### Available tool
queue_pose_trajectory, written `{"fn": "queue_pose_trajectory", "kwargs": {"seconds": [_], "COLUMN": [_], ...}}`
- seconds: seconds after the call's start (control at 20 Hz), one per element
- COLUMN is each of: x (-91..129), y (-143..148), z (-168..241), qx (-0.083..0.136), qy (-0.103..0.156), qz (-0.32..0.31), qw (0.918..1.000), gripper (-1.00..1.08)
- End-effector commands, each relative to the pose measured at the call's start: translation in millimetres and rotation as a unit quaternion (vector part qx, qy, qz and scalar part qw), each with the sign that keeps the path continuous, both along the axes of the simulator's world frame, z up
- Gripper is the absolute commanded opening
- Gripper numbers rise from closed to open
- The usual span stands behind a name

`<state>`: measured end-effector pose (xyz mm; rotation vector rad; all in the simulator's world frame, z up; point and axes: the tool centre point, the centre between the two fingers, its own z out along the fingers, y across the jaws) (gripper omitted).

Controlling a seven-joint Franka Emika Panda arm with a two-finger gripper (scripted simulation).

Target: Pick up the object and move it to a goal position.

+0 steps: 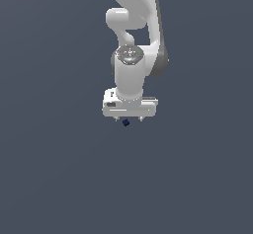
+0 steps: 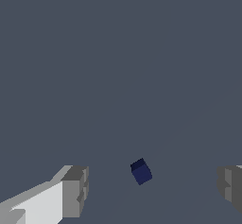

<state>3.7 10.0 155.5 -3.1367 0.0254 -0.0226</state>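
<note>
The fingertips (image 2: 75, 190) frame the wrist view, jaws spread wide and gripping nothing; the cube (image 2: 141, 171) lies between them on the surface (image 2: 118, 67), touching neither

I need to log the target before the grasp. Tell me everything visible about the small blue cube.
The cube is tiny, dark navy, matte and plain-faced, with its top face lighter than its visible side. It is turned at an angle to the fingers. It sits in the gap between them, touching neither. In the exterior view it shows just below the white hand, far smaller than it. Whether it rests on the grey surface cannot be told.
</note>
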Motion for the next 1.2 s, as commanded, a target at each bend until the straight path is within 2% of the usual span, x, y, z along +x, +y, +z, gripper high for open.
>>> {"fn": "queue_pose_trajectory", "kwargs": {"seconds": [0.0, 0.15, 0.45, 0.85, 1.15], "x": [0, 2, 11, 9, 2], "y": [0, -6, -36, -36, -34], "z": [0, 2, 13, 10, -3], "qx": [0.0, -0.001, -0.005, -0.006, -0.007], "qy": [0.0, -0.003, -0.018, -0.018, -0.015], "qz": [0.0, -0.007, -0.038, -0.03, 0.003], "qw": [1.0, 1.0, 0.9991, 0.9994, 0.9999], "gripper": [1.0, 1.0, 1.0, 1.0, 1.0]}}
